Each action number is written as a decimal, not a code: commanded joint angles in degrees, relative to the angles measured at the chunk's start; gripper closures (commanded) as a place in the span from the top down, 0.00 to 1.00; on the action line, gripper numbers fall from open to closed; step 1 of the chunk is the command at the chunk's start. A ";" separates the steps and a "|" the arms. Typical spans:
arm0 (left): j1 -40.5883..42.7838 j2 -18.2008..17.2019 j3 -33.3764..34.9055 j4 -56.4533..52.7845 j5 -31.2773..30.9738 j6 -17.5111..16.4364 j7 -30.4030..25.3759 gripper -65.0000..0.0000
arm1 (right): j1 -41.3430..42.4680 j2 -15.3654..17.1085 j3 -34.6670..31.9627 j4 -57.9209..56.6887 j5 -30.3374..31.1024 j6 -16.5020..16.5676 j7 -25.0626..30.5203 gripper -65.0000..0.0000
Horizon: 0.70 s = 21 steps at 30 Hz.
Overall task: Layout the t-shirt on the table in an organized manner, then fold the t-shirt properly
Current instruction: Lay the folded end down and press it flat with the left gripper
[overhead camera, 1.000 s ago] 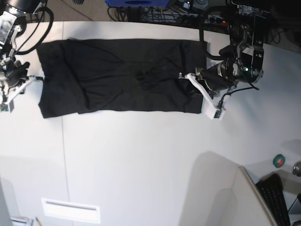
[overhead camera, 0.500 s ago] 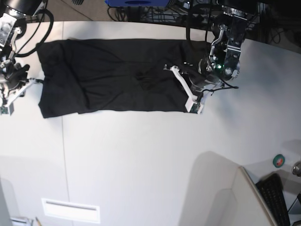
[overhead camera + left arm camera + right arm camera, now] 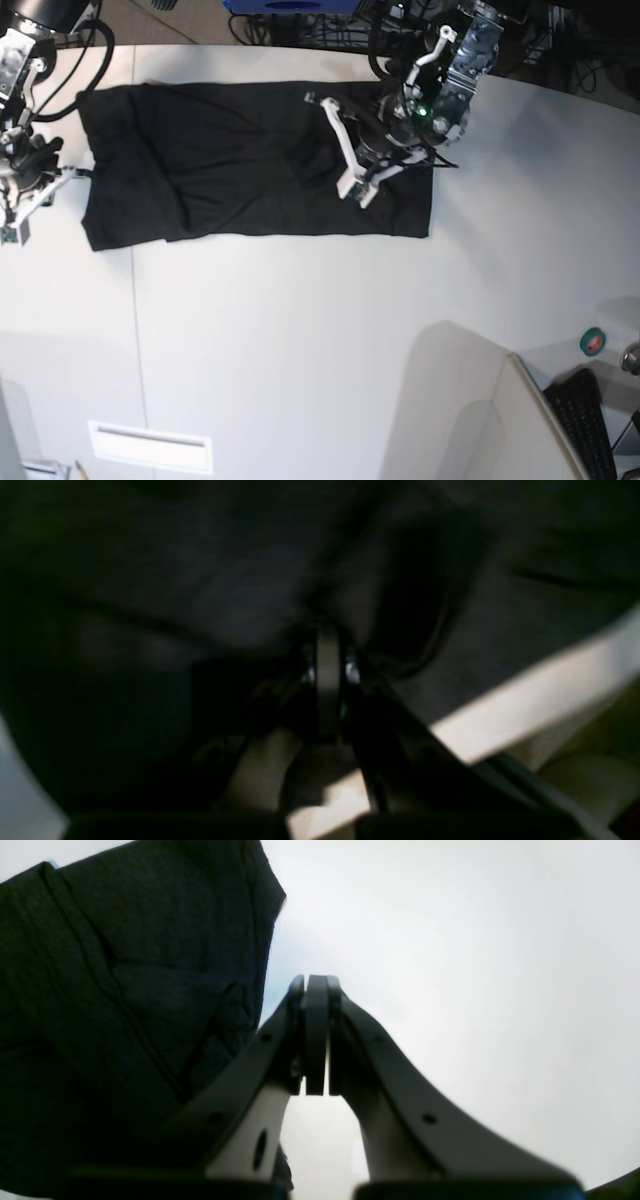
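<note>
White surface [image 3: 300, 330] carries the black t-shirt [image 3: 230, 160], lying as a long band along its far side, sleeves already folded in. Left gripper [image 3: 345, 150] is down at the cloth near one end, jaws pressed together with nothing visibly pinched; right gripper [image 3: 18, 215] waits off the other end, jaws also together. Crosswise fold looks next, so both must spread and pinch an end.

Under my arms lies the soft, matt black cloth t-shirt [image 3: 240, 160] with a fine knit weave, creased, on the smooth, faintly glossy white table [image 3: 300, 340].
</note>
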 commanded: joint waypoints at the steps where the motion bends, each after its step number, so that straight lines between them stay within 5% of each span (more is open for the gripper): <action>1: -0.37 0.00 1.44 1.74 -0.43 -0.10 0.87 0.00 | 0.47 0.78 0.20 0.76 0.05 -0.02 0.92 0.00; 4: -0.54 0.09 4.87 4.20 -0.43 -0.10 5.00 0.00 | 0.56 0.78 0.20 0.76 0.05 -0.02 0.92 0.00; 12: -1.60 0.09 10.94 9.12 -0.43 -0.45 5.09 0.00 | 0.64 0.78 0.20 0.76 0.05 -0.02 0.92 0.00; 21: 1.39 -3.78 -0.93 10.79 -0.51 -0.45 5.18 0.00 | 0.38 0.78 0.20 0.76 0.05 -0.02 0.92 0.00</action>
